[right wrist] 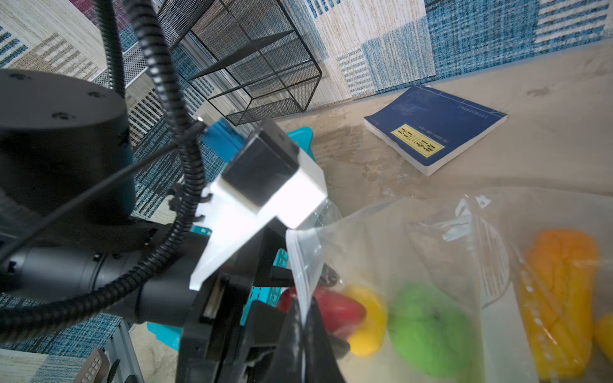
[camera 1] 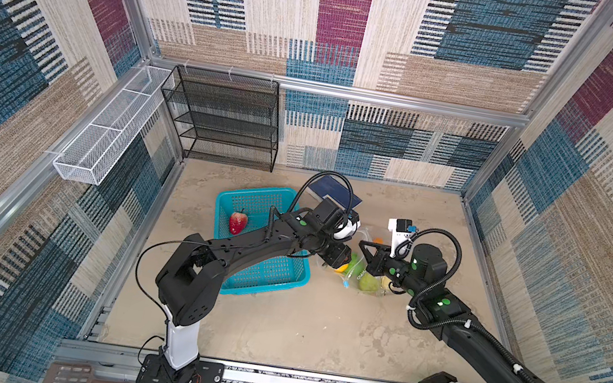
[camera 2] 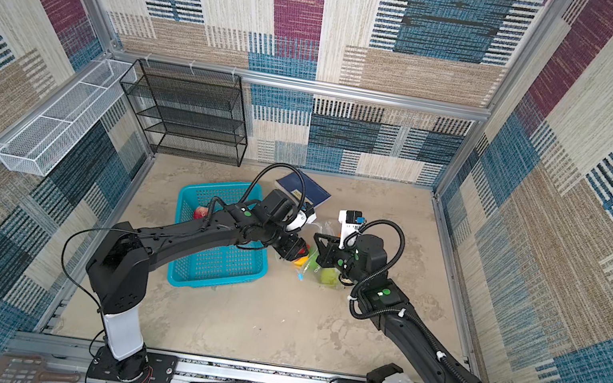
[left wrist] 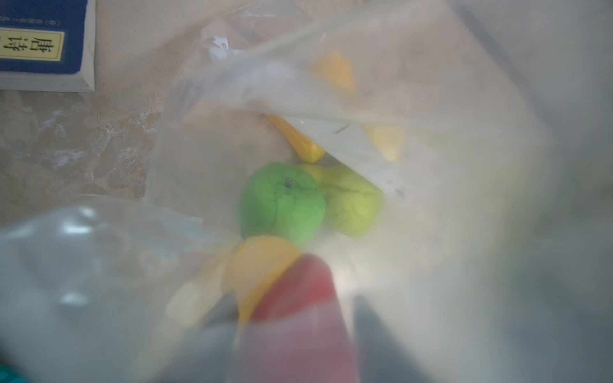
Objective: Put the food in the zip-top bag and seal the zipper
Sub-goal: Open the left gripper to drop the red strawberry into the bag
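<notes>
While the right gripper point(right wrist: 303, 320) pinches the zipper point(right wrist: 303, 262) strip and holds up one lip of the zip-top bag point(right wrist: 414, 238), the loading step is in hand. The left gripper point(camera 1: 340, 258) reaches into the bag's mouth with a red piece point(left wrist: 298, 288) between its fingers and a yellow piece point(right wrist: 368, 318) touching it. Whether those jaws press the red piece or merely flank it I cannot tell, because plastic blurs the wrist view. The bag lies right of centre on the table, just right of the teal basket point(camera 1: 254, 192). It already holds a green ball point(left wrist: 282, 202), a paler green one point(left wrist: 355, 205) against it and an orange piece point(right wrist: 560, 298) deeper in.

Next, I judge, the left jaws should let go well inside and back out without dragging the film. A strawberry-like fruit point(camera 1: 237, 222) lies in the basket, so sealing must wait. The left arm spans the basket, which could hamper that pick. A blue book point(camera 1: 334, 193) lies just beyond the bag, and a black wire rack point(camera 1: 225, 115) stands at the far wall, well apart.
</notes>
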